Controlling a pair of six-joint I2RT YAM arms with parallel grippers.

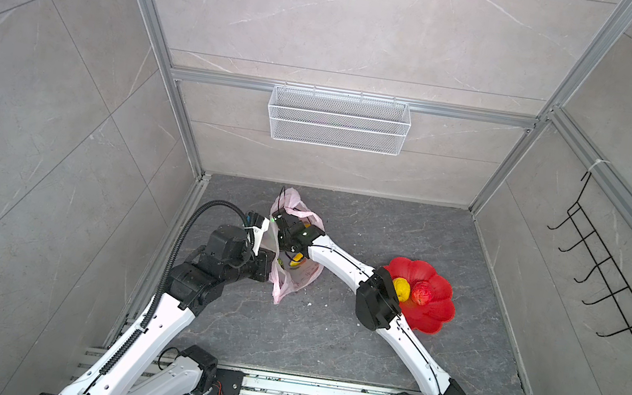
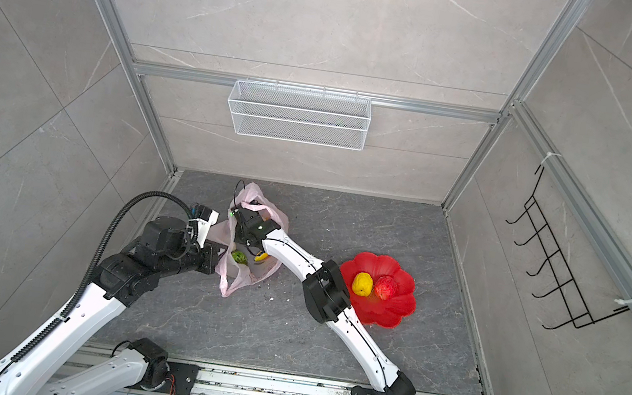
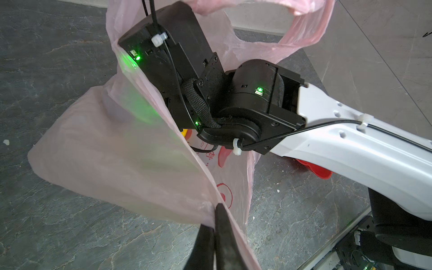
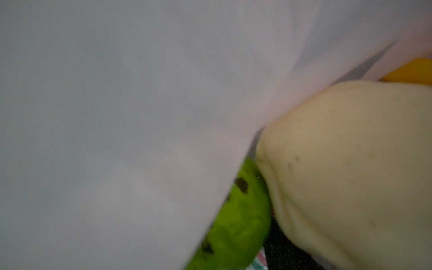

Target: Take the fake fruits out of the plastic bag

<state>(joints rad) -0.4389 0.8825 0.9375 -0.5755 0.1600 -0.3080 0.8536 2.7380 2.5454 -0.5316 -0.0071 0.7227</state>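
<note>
Left hand (image 3: 216,210) is clenched on the rim of the plastic bag (image 3: 117,152), which rests on the desk (image 1: 328,334) with its mouth held open. Right hand (image 1: 290,245) is inside the bag; its grip state cannot be told. A cream lump (image 4: 350,175), a green bumpy fruit (image 4: 238,222) and a banana (image 2: 262,257) lie inside; 2 fruits sit on the red plate (image 1: 431,319). Recommended: centre on the cream lump, exclude film from the jaws, hold the rim taut.
</note>
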